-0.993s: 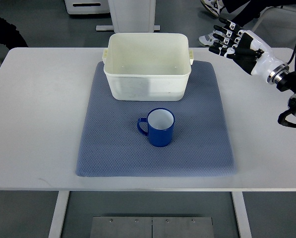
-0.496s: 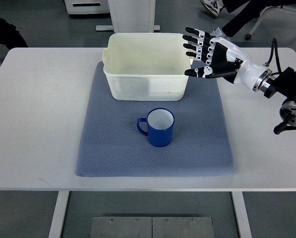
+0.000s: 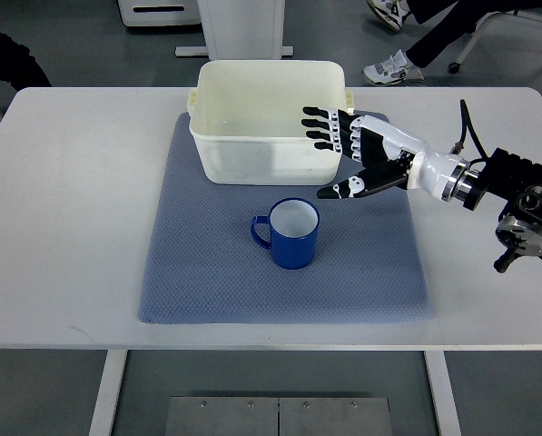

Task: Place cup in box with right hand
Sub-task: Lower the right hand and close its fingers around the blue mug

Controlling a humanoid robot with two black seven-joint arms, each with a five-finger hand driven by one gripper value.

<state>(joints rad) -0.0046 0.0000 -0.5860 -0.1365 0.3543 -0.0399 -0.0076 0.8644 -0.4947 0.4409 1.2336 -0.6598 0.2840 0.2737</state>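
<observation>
The right hand (image 3: 348, 154) reaches in from the right edge of the tabletop (image 3: 71, 200), fingers (image 3: 320, 127) spread wide and holding nothing, four of them fanned over the front right corner of the cream box (image 3: 269, 118), the thumb angled down toward the cup. And there's the blue cup (image 3: 290, 232), upright on the blue-grey mat (image 3: 198, 263), white inside, handle pointing to the left edge, sitting just in front of the box and a little below and left of that thumb tip, close but clearly apart. The box stands at the mat's far edge, its inside looking bare. How high the hand hangs above the box rim is hard to judge from this steep angle. The arm's black joint hardware runs off the right edge, so most of the arm is cut off. The mat lies centred on the white tabletop. Beyond the far edge there's grey floor, a white pedestal base, and at the top right a person's dark trouser legs and a white sneaker (image 3: 390, 69) beside chair castors, everything above that out of shot.
</observation>
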